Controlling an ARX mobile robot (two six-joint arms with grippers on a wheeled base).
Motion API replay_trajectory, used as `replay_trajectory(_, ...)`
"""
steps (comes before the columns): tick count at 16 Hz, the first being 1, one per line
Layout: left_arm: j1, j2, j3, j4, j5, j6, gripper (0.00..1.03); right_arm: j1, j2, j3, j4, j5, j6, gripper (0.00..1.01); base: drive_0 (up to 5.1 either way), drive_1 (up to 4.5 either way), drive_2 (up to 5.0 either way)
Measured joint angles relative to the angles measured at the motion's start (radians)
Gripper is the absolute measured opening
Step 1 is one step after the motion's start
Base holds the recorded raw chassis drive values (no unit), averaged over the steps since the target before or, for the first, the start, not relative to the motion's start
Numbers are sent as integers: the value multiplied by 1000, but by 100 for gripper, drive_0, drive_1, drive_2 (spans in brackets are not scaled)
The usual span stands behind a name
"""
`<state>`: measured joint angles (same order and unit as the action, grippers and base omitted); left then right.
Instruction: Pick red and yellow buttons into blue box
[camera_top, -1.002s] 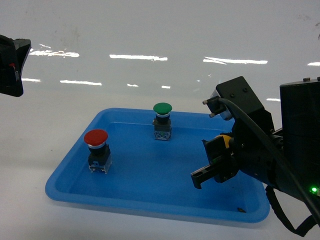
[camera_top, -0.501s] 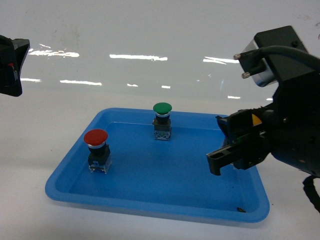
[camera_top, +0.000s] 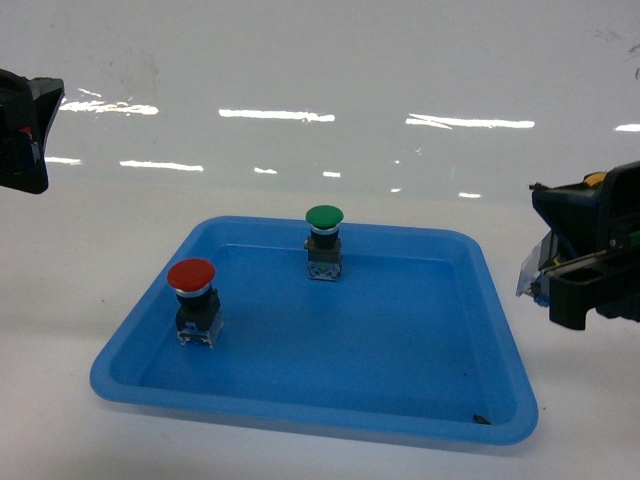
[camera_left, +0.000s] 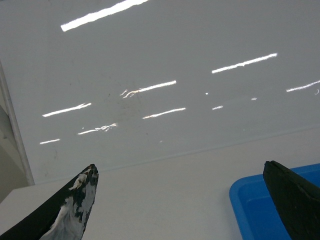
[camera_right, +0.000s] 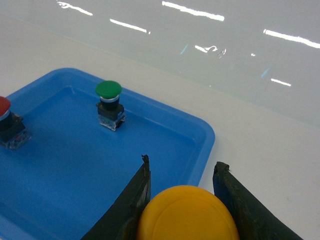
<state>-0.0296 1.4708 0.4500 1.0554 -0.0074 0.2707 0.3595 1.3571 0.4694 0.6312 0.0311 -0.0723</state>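
Observation:
The red button (camera_top: 193, 298) stands upright at the left of a shallow blue tray (camera_top: 400, 400); it also shows at the left edge of the right wrist view as the red button (camera_right: 4, 120). My right gripper (camera_right: 182, 167) is shut on the yellow button (camera_right: 187, 215), whose cap fills the gap between the fingers. In the head view the right gripper (camera_top: 585, 265) hangs off the tray's right edge, above the white table. My left gripper (camera_left: 180, 170) is open and empty, up at the far left (camera_top: 22, 130). The blue box is out of view.
A green-capped button (camera_top: 324, 240) stands upright at the back middle of the tray, also seen as the green button (camera_right: 109, 102) from the right wrist. A small dark speck (camera_top: 482, 419) lies on the tray's front right rim. White table surrounds the tray, with a glossy white wall behind.
My right gripper, holding the yellow button, has lifted out of the tray and swung right, past the tray's right edge. The left arm, red button and green button have not moved.

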Motion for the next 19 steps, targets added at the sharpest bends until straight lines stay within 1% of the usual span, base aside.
replay_trajectory(4, 0, 0, 0, 0, -1, 0, 98, -1, 8, -1, -6, -1, 1, 33, 0, 0, 0)
replay_trajectory(6, 0, 0, 0, 0, -1, 0, 98, -1, -23, -12, 2, 19, 2, 33, 0, 0, 0)
replay_trajectory(9, 0, 0, 0, 0, -1, 0, 98, -14, -153, -64, -62, 34, 5, 33, 0, 0, 0)
replay_trajectory(10, 0, 0, 0, 0, -1, 0, 98, -18, -193, -74, -110, 32, 4, 33, 0, 0, 0)
replay_trajectory(11, 0, 0, 0, 0, 0, 0, 98, -23, -228, -84, -122, 41, 5, 33, 0, 0, 0)
replay_trajectory(13, 0, 0, 0, 0, -3, 0, 98, -27, -253, -86, -122, 45, 4, 33, 0, 0, 0)
replay_trajectory(14, -8, 5, 1, -10, -8, 3, 98, -27, -252, -86, -126, 45, 4, 33, 0, 0, 0)
replay_trajectory(15, -18, 16, 5, -47, -10, 3, 98, -27, -251, -87, -127, 45, 4, 33, 0, 0, 0)
replay_trajectory(16, -34, 31, 5, -67, -10, 3, 98, -27, -251, -87, -126, 44, 4, 33, 0, 0, 0)
replay_trajectory(19, -95, 45, 3, -85, -41, 4, 98, -27, -251, -87, -126, 45, 4, 33, 0, 0, 0)
